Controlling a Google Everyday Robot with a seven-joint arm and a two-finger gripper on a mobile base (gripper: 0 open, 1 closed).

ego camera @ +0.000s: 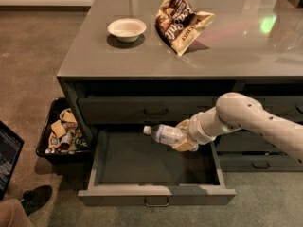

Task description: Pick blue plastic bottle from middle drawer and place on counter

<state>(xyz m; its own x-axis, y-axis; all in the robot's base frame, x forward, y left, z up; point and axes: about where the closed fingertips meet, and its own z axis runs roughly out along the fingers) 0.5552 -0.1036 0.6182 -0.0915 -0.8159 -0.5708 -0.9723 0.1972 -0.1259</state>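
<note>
The blue plastic bottle (pixel 163 133), clear with a white cap pointing left, lies sideways in my gripper (pixel 182 137). The gripper is shut on the bottle's right end and holds it in the air above the open middle drawer (pixel 156 195), just below the closed drawer above. The drawer's dark interior shows nothing else inside. My white arm (pixel 246 119) reaches in from the right. The grey counter (pixel 156 56) spreads above the drawers.
A white bowl (pixel 126 29) and a crinkled snack bag (pixel 181 20) stand on the counter. A black bin of trash (pixel 61 135) sits on the floor left of the cabinet. A shoe (pixel 35 196) shows at the lower left.
</note>
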